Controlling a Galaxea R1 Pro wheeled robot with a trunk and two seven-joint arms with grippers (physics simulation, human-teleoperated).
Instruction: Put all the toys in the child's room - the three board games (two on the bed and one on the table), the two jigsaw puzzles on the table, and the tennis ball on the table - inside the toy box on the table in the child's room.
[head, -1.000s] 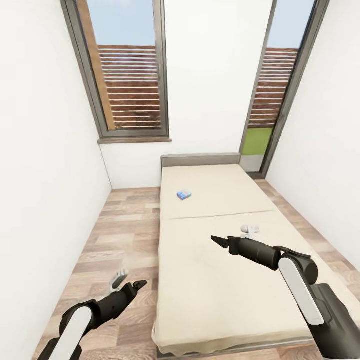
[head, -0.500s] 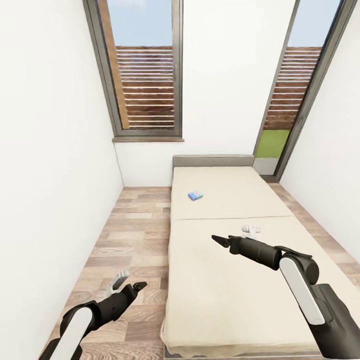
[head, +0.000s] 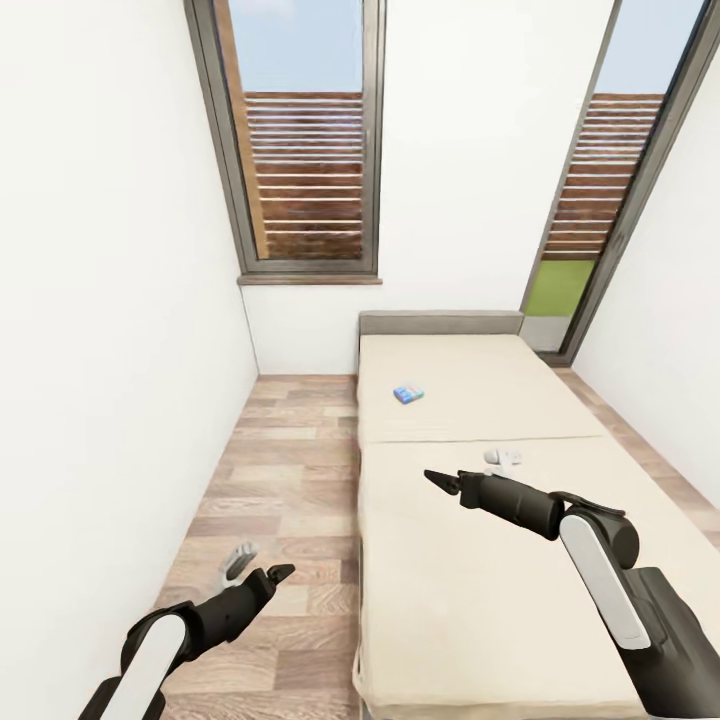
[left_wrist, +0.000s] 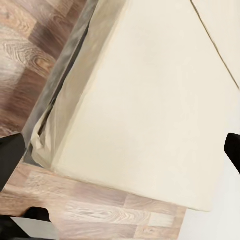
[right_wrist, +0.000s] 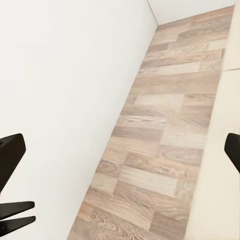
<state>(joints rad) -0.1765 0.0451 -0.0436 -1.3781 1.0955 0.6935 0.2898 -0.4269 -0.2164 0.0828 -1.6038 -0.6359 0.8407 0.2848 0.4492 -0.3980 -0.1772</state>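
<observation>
A small blue board game (head: 408, 394) lies flat on the far half of the beige bed (head: 470, 560). My right gripper (head: 432, 478) hangs open over the middle of the bed, well short of the game. My left gripper (head: 280, 572) is open low over the wood floor, left of the bed. In the left wrist view the left gripper (left_wrist: 120, 152) has its dark fingers wide apart over the bed's corner. In the right wrist view the right gripper (right_wrist: 120, 150) is spread over floor and wall. The table, toy box, jigsaw puzzles and tennis ball are out of view.
A small white part of my right arm shows against the bed. A white-grey part of my left arm shows against the floor near the gripper. A white wall (head: 110, 350) runs close on the left, leaving a strip of plank floor (head: 290, 460).
The whole picture has shifted right, so the camera has moved. Both arms keep the same pose, and the game lies where it was on the bed.
</observation>
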